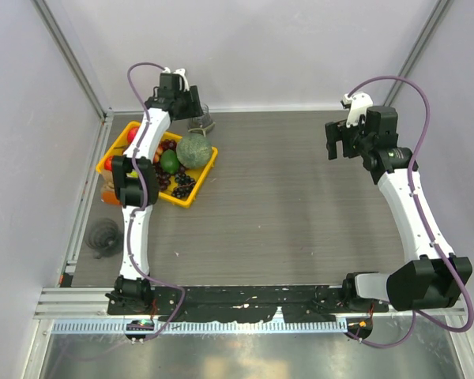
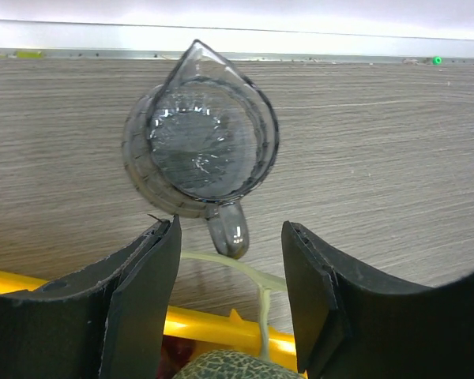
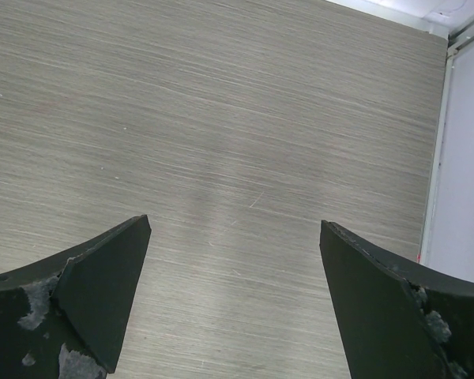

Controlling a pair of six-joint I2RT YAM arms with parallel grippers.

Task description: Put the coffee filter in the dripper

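My left gripper [image 2: 231, 229]: jaws apart, nothing clamped. Clear ribbed glass dripper [image 2: 201, 130] upright just ahead of the tips, its spout-to-handle axis in line with my reach, spout pointing away, handle toward the gap. Under the jaws: yellow plastic tray [image 2: 209, 325] holding green netted melon [image 2: 237, 365], dark grapes [image 1: 182, 183]. My right gripper [image 3: 235, 225]: jaws wide apart above grey wood-grain table [image 3: 221, 118]

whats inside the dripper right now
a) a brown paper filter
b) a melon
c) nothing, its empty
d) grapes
c: in the left wrist view the dripper is clear glass, its ribbed bottom shows through, and nothing sits in it.
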